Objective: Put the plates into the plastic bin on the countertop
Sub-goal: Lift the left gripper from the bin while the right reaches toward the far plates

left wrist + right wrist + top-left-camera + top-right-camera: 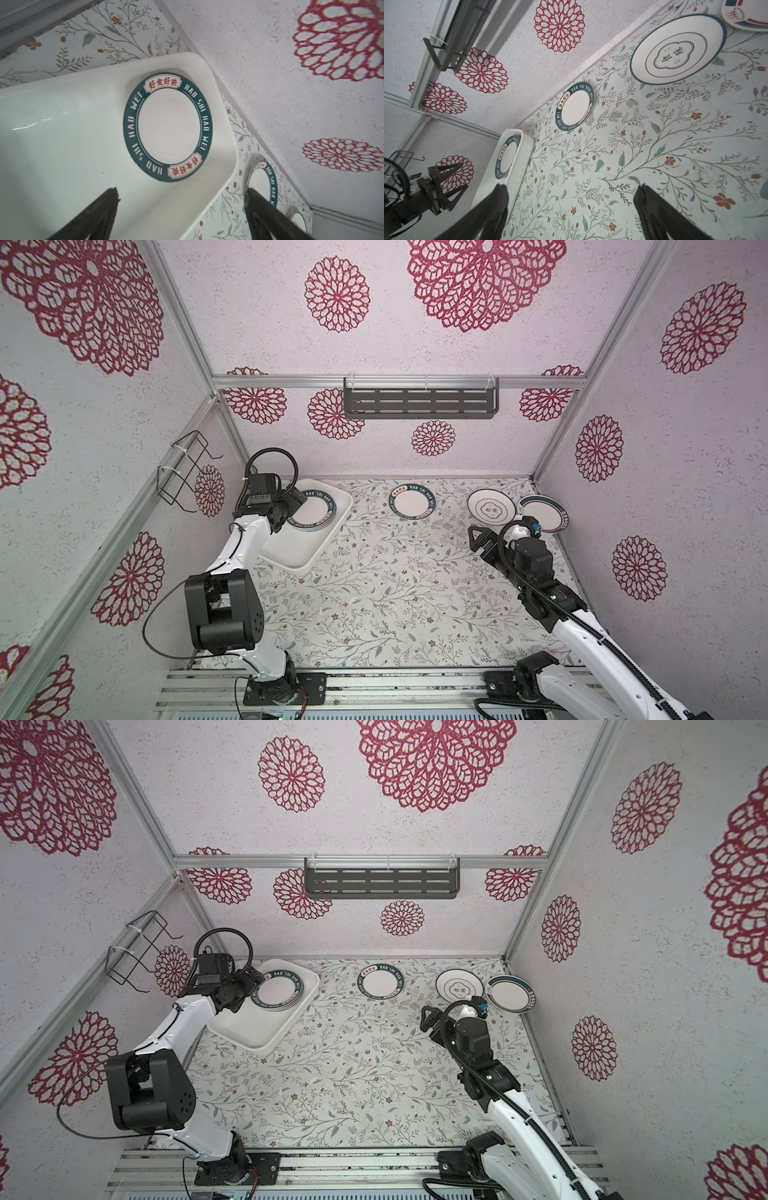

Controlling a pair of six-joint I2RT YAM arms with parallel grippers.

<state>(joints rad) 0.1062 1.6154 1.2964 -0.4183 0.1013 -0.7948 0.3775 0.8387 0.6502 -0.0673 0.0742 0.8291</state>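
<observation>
Left arm (245,547) reaches over plastic bin (291,558), left tool (181,192) spread wide, seemingly clear of plate (313,512); right tool (572,187) likewise.

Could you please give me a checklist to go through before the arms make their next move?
1. The left gripper is open, clear of the plate in the plastic bin: ok.
2. That plate lies inside the bin, not on its rim: ok.
3. The right gripper is open and empty: ok.
4. The countertop is free of plates: not ok; the lettered plate, ringed plate and far-right plate lie on it.
5. The far-right plate lies flat: cannot tell.
</observation>
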